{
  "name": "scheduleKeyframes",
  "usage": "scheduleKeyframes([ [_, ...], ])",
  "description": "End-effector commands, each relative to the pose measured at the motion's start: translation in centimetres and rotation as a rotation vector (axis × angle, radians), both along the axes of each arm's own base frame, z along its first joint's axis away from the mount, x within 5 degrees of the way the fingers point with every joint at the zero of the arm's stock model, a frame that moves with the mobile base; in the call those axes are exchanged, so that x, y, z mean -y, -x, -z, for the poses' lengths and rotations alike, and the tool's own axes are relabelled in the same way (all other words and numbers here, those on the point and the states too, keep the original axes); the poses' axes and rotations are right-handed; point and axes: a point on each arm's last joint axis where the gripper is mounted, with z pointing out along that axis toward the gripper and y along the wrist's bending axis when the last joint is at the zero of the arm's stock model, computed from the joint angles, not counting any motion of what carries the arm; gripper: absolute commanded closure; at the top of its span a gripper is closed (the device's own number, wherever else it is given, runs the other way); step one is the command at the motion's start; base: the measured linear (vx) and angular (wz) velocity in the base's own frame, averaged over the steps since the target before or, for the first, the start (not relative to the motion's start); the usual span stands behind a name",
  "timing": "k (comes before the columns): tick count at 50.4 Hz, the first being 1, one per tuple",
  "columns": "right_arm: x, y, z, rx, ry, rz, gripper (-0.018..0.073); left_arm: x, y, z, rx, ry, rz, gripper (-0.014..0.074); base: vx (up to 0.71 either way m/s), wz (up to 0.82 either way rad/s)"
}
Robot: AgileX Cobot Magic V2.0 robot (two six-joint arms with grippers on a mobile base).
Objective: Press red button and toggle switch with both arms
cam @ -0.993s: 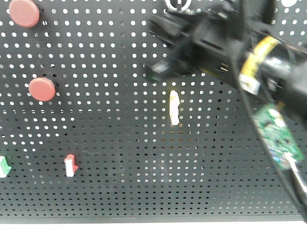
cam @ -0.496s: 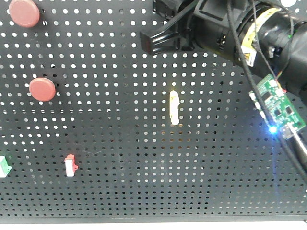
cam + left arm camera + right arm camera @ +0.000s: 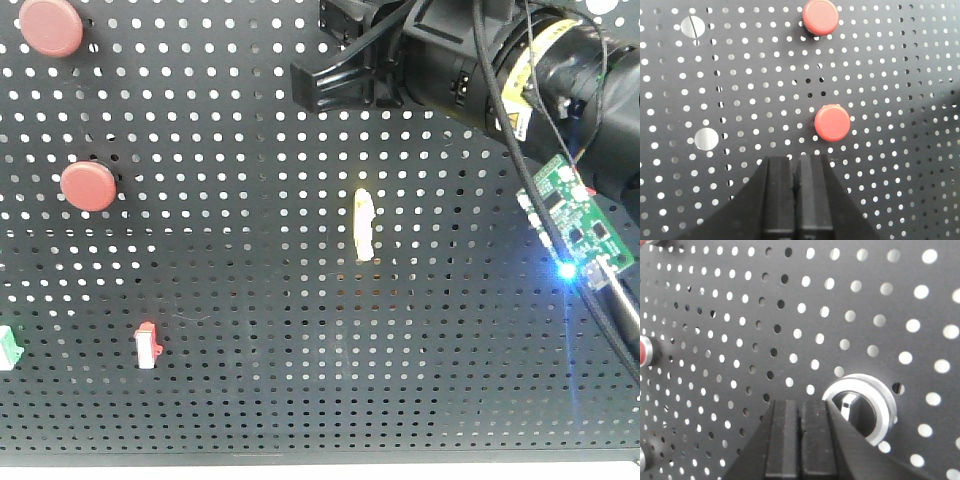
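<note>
Left gripper [image 3: 795,167], matte black jaws pressed together, sits just below a smooth round red button [image 3: 832,123] on the black perforated board [image 3: 905,197]. Right gripper [image 3: 800,410], jaws also together, is beside a silver ring [image 3: 883,412]. The cream toggle [image 3: 365,225] stands lower on the board, well apart from it.

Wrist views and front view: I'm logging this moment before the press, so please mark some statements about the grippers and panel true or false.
1. The left gripper is shut with nothing between its fingers. True.
2. The left gripper covers the lower red button. False: the button shows whole, up and right of the tip.
3. The right gripper is open. False: its fingers meet, beside the silver-ringed switch.
4. A blue light glows at the green circuit board. True.
</note>
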Motion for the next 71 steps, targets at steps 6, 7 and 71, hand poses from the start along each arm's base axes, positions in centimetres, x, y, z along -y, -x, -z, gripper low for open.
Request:
scheduleKeyframes([
  [6, 1.3, 0.9, -1.6, 0.015, -0.023, 0.044, 0.0563, 0.2, 0.4, -0.9, 0.033, 0.023, 0.041, 0.0596, 0.00, 0.00],
  [7, 1.3, 0.9, -1.6, 0.013, -0.022, 0.046, 0.0563, 0.2, 0.4, -0.9, 0.033, 0.023, 0.041, 0.0596, 0.00, 0.00],
  [71, 4.7, 5.7, -2.9, 0.147, 0.027, 0.060, 0.0563, 0.2, 0.4, -0.9, 0.034, 0.023, 0.043, 0.0596, 0.00, 0.00],
])
